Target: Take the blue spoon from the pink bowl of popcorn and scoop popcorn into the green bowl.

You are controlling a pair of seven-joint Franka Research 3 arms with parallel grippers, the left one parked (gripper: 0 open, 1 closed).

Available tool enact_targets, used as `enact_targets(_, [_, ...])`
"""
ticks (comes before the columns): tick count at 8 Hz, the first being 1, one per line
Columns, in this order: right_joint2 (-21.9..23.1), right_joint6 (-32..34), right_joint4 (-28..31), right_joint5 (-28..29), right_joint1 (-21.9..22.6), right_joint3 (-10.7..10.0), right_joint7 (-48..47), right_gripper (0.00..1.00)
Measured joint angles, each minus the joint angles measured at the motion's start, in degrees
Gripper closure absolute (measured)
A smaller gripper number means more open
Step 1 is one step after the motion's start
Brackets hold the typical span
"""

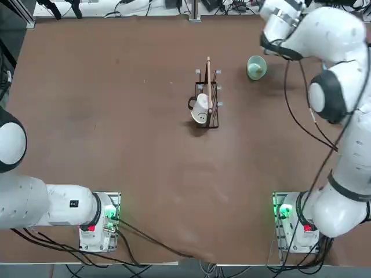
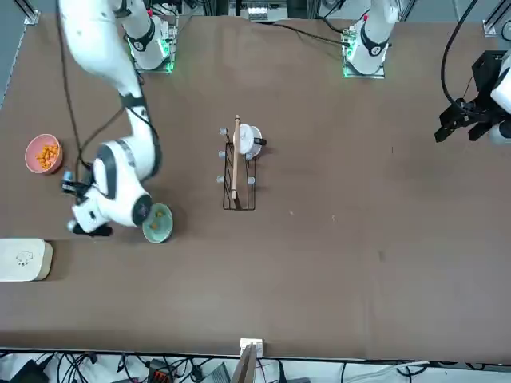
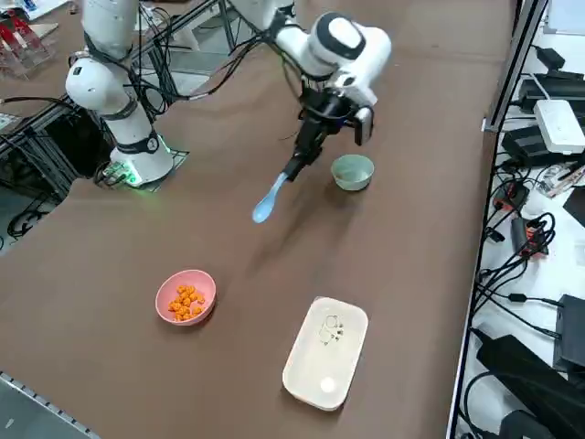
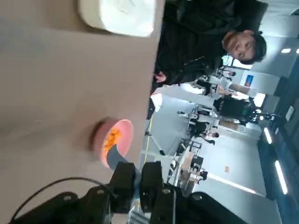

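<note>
White rounded box (image 3: 325, 353) lay nearest on the table (image 3: 411, 274) in the right side view. Pink bowl (image 3: 186, 296) sat beside it, a little apart, with popcorn (image 3: 186, 301) inside. Blue spoon (image 3: 270, 200) hung in the air past the pink bowl, out of it, slanting down from the right pincer (image 3: 299, 165), which was clamped tight on the spoon handle. Spoon's scoop end pointed toward the pink bowl side. Green bowl (image 3: 352, 171) stood just beside the pincer, a few orange pieces in it per front view. Wire rack (image 2: 238, 177) with white mug (image 2: 250, 142) sat mid-table, well apart.
</note>
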State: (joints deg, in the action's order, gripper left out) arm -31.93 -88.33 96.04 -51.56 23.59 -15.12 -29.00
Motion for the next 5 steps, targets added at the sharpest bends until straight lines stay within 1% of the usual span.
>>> enact_targets(1, [3.1, -2.7, 6.0, -3.4, -2.0, 0.0, -2.1, 0.89])
enact_targets(2, [4.6, -6.0, 11.4, -7.5, -4.0, 0.0, -5.9, 0.89])
enact_targets(4, [4.4, -12.6, 19.8, -15.8, -7.8, 0.0, -16.2, 0.89])
enact_targets(5, [4.0, -14.6, 22.5, -18.7, -9.5, 0.0, -20.0, 0.89])
